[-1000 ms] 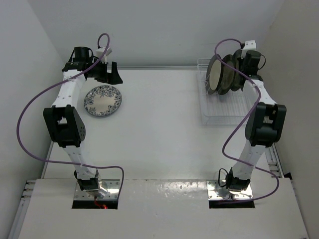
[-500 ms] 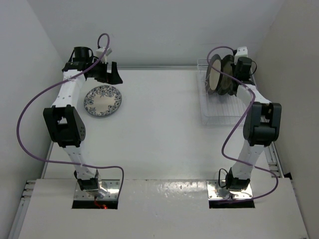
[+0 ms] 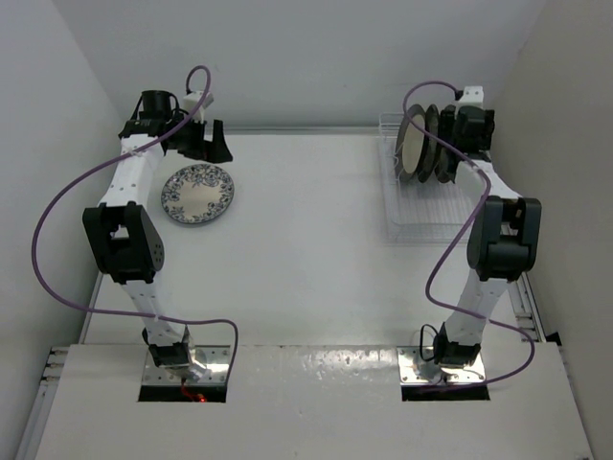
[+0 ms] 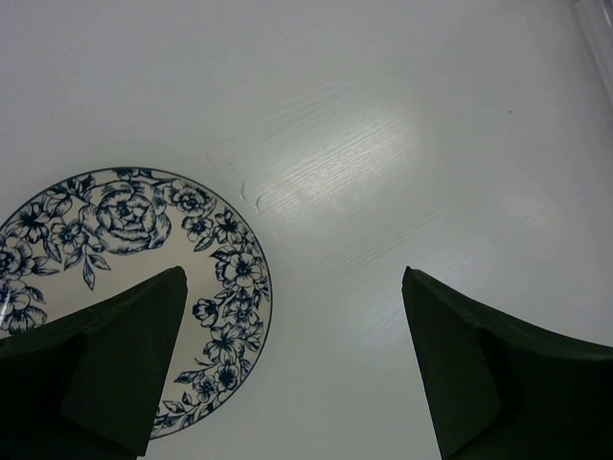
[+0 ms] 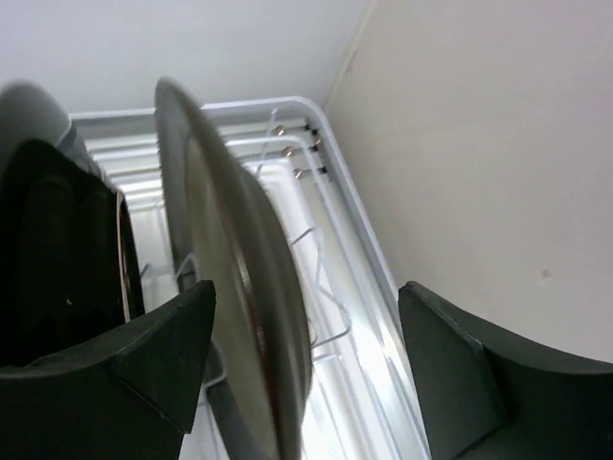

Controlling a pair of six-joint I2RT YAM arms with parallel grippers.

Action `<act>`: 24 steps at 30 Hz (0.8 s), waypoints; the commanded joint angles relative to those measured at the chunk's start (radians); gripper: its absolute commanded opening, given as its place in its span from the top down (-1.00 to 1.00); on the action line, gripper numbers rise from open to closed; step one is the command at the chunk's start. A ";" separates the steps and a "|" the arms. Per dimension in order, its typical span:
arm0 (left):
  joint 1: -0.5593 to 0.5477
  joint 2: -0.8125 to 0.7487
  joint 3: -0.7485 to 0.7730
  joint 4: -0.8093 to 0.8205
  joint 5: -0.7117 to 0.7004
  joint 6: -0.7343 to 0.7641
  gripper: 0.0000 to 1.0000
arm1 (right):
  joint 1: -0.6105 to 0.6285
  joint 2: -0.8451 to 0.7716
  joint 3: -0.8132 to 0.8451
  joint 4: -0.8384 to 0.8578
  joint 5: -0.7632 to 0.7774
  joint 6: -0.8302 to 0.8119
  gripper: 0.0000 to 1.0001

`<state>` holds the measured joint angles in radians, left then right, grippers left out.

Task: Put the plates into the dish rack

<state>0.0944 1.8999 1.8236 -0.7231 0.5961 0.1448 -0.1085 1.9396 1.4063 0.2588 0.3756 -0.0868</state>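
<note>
In dish rack [image 3: 421, 218], plates [image 3: 418, 144] overlapped, rear ones obscured. Right hand [image 5: 306, 287] released, straddling 1 upright plate [image 5: 230, 278]; left hand [image 4: 292, 278] spread over floral plate [image 4: 124, 220] edge.

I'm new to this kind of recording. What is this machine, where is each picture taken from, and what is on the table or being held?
Two robot arms are bolted at the near edge of a white table. The wide picture looks down from above and behind them. The other two come from a camera on each wrist, so the dark shapes at the bottom are that arm's own fingers. A blue floral plate lies flat on the table; the left gripper hangs open by it, holding nothing. On the right, three dark-rimmed plates stand on edge in the dish rack. The right gripper is open, its fingers apart on either side of one plate.
</note>
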 commanded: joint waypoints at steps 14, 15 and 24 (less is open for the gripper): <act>0.143 -0.029 -0.029 0.005 -0.042 -0.013 -0.99 | -0.016 -0.226 0.052 0.105 0.125 -0.028 -0.66; 0.154 -0.028 -0.043 -0.004 -0.051 -0.013 -0.99 | -0.014 -0.232 0.059 0.096 0.115 -0.024 -0.66; 0.378 0.129 -0.145 0.037 -0.173 -0.175 -0.99 | 0.101 -0.410 0.002 0.005 -0.076 -0.093 -0.82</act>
<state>0.4046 1.9724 1.6966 -0.7006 0.4637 0.0467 -0.0681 1.5951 1.4307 0.2470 0.3912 -0.1295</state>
